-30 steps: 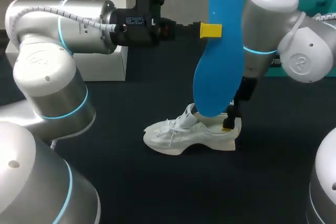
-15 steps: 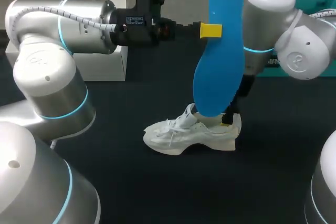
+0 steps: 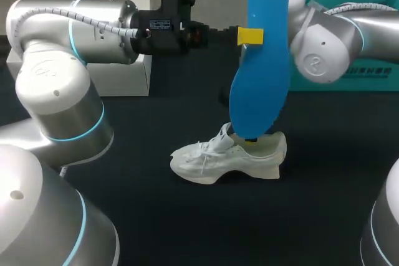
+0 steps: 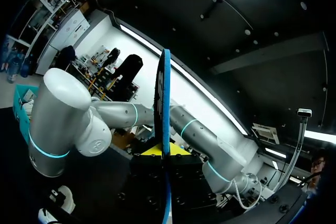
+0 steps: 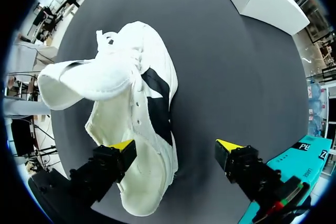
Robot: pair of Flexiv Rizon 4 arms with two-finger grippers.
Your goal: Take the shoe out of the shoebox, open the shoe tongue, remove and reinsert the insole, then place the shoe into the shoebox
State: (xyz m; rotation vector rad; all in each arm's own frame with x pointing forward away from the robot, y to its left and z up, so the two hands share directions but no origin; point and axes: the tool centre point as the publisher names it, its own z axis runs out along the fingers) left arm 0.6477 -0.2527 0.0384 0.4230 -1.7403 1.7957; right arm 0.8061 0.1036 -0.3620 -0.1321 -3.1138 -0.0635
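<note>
Holding the blue insole point(image 3: 260, 60) upright over the white shoe point(image 3: 227, 157), which stands on the bench point(image 3: 156, 216). Left claw point(image 3: 250, 36) is clamped on the insole's upper part. Right claw point(image 5: 176, 145) is spread wide and empty, one finger over the heel opening. Plan: brace the collar, then slide the insole's lower end in toward the toe, slowly.

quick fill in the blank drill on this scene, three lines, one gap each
1. The insole held upright in the left pincer is coloured ____.
2. The shoe on the table is coloured ____.
3. The right pincer, over the shoe's heel end, is ____ and grips nothing.

Missing words: blue; white; open
</note>
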